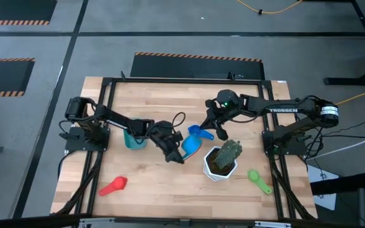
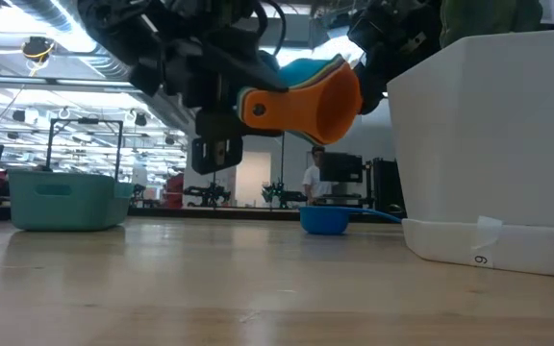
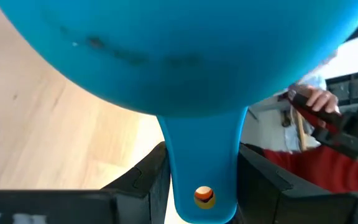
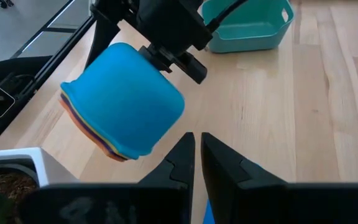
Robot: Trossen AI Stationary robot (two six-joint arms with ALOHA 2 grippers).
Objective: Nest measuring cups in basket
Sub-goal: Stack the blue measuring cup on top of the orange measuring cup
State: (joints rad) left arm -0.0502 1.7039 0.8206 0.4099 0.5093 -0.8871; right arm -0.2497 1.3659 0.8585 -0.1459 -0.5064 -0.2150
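Nested measuring cups between left jaws

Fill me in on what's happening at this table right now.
The left gripper holds a nested stack of measuring cups by the handle, lifted above the table between the teal basket and the white plant pot. The right gripper hovers nearby, shut and empty. A small blue cup, a red cup and a green cup lie loose on the table. The basket looks empty.
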